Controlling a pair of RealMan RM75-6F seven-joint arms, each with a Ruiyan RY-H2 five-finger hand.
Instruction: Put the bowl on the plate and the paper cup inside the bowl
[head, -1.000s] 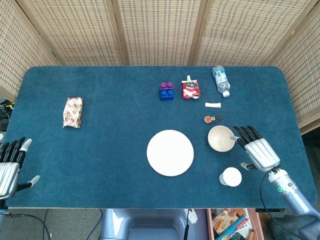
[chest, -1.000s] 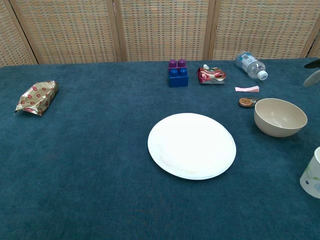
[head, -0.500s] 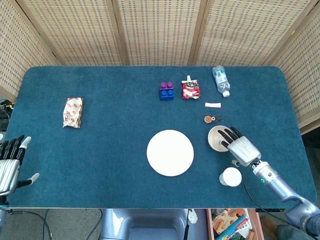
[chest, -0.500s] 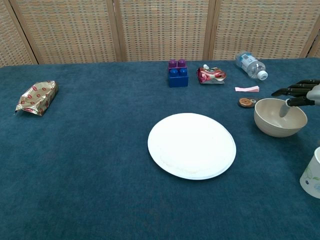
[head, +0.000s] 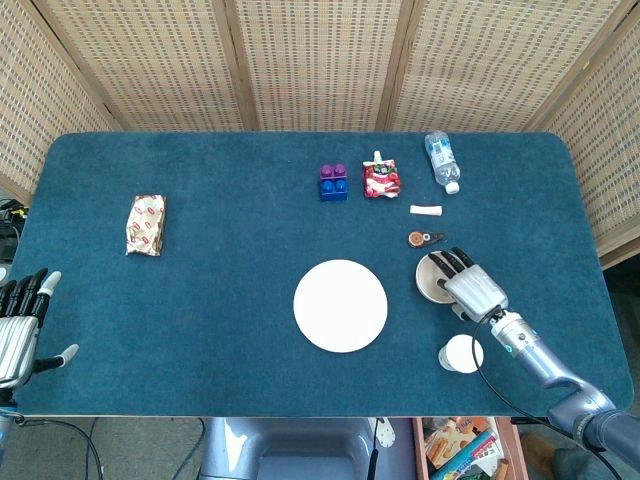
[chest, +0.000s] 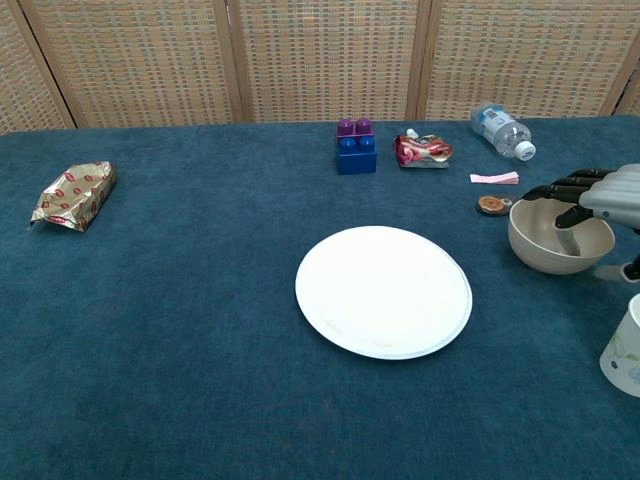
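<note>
Right hand (head: 470, 290) has slid over bowl (chest: 545, 245), fingers dipping inside.

plate (head: 340, 305) left of bowl (chest: 545, 246), paper cup (head: 461, 353) in front of bowl, blocks (head: 333, 182) behind plate

Head view overhead; chest view low, frontal, seemingly nearer; shared table (head: 200, 300)

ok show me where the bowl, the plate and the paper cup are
bowl (chest: 545, 252), chest view, on its outer front wall.
plate (chest: 383, 290), chest view, on its bare middle.
paper cup (head: 461, 353), head view, on its open top.
</note>
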